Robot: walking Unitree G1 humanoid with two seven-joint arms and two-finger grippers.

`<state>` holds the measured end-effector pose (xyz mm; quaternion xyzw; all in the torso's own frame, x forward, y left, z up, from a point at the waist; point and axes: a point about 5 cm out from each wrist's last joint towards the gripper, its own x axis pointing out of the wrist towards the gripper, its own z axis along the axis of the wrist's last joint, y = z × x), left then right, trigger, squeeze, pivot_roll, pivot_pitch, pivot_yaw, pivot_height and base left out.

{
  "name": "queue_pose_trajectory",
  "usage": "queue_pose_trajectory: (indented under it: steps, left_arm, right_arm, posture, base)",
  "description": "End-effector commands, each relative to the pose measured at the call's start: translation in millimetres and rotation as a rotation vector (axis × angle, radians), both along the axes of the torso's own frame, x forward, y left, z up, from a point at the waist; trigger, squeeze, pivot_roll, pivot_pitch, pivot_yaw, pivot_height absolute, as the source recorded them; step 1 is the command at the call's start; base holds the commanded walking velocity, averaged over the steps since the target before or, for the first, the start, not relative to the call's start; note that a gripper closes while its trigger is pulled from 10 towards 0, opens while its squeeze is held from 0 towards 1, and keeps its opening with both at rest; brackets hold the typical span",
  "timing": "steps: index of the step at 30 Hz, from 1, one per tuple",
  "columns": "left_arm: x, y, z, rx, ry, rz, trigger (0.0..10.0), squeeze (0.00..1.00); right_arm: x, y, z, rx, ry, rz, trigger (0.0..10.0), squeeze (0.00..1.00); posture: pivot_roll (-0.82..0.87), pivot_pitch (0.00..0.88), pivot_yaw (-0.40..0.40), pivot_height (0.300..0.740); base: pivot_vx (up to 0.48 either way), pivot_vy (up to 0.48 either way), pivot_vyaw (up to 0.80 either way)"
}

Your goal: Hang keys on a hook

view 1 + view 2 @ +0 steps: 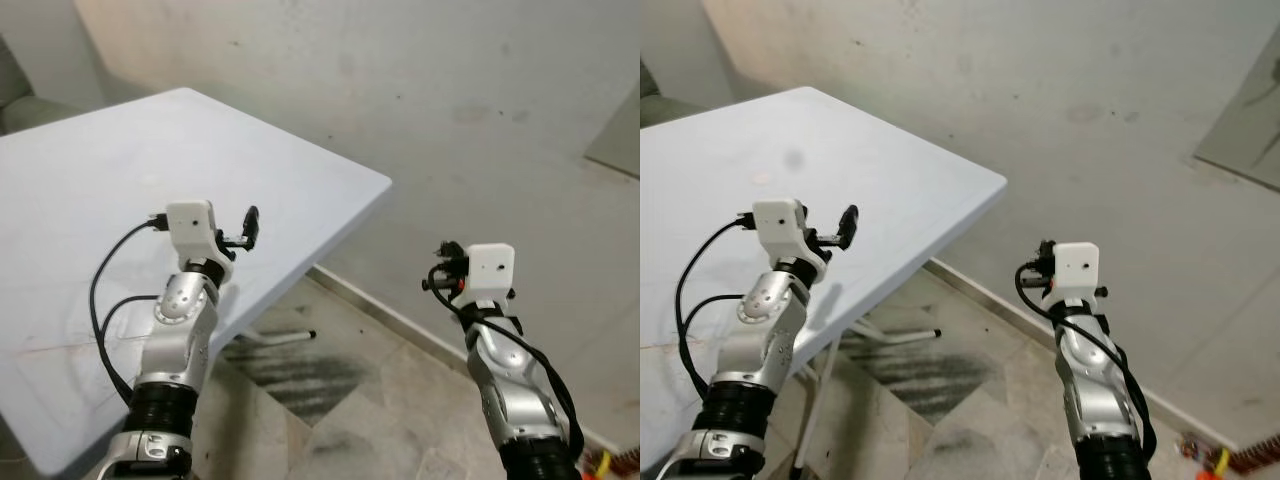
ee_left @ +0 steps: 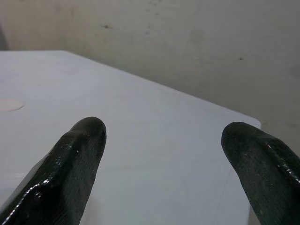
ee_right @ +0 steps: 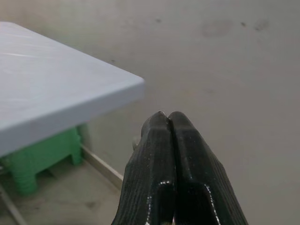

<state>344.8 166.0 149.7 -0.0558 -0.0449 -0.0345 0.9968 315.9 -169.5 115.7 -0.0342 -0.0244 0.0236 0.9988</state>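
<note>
My left gripper point(image 2: 164, 136) is held up over the near corner of a white table point(image 1: 200, 150). It is open, and there is only bare tabletop between its two black fingers point(image 2: 79, 154). My right gripper point(image 3: 168, 117) is raised to the right of the table, over the floor, pointing at a stained pale wall point(image 1: 470, 110). It is shut, finger against finger, with nothing between them. In the left eye view both wrists stand upright, the left gripper point(image 1: 248, 228) over the table's edge and the right gripper point(image 1: 445, 268) well clear of it.
The table's corner point(image 1: 385, 182) juts toward the wall, with its metal legs point(image 1: 275, 338) on a tiled floor point(image 1: 350, 400) below. A green plastic stool point(image 3: 42, 159) stands under the table. A small orange and yellow object point(image 1: 605, 462) lies at the wall's foot, far right.
</note>
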Motion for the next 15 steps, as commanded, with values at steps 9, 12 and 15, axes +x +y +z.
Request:
queue_pose_trajectory:
  steps: [9,12,15]
  left_arm:
    - [-0.9,-9.5,1.4,0.01,0.005,-0.038,10.0,0.0]
    - [0.7,-9.1,2.9,0.013,0.006,-0.044,10.0,0.0]
    - [4.1,-12.3,5.6,0.019,0.008,-0.063,10.0,0.0]
  right_arm:
    - [-0.7,-4.5,7.2,0.015,-0.032,-0.052,10.0,0.0]
    - [-1.1,-3.3,7.4,0.018,-0.037,-0.058,10.0,0.0]
    - [-2.8,-4.7,6.8,0.025,-0.045,-0.079,10.0,0.0]
  posture:
    - [-0.03,0.022,-0.006,0.74]
    - [-0.05,0.024,0.023,0.74]
    - [-0.06,0.022,0.042,0.74]
  base:
    - [0.0,0.0,-0.72]
    - [0.0,0.0,-0.72]
    - [0.0,0.0,-0.72]
